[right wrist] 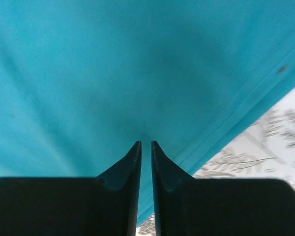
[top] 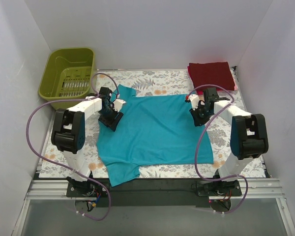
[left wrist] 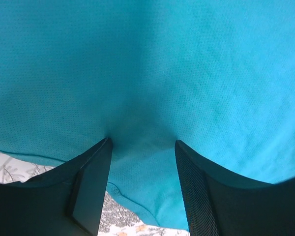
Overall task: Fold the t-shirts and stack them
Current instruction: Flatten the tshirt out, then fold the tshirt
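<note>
- White walls (top: 152, 29) close in three sides of the one table (top: 157, 78), whose top has a leaf-and-flower print.
- One teal shirt (top: 157, 130) lies spread flat at the table's middle, a sleeve hanging toward the near edge.
- Two arms stand at the near edge, the left arm (top: 71, 130) and the right arm (top: 246, 132), each trailing a purple cable (top: 34, 123).
- One green basket (top: 51, 69) sits at the far left corner.
- One red shirt (top: 211, 74), folded, lies at the far right corner.
- Left gripper (left wrist: 142, 142): fingers spread, tips pressing the teal shirt by its far left sleeve.
- Right gripper (right wrist: 146, 143): fingers almost together, just above the teal shirt beside its hem.
</note>
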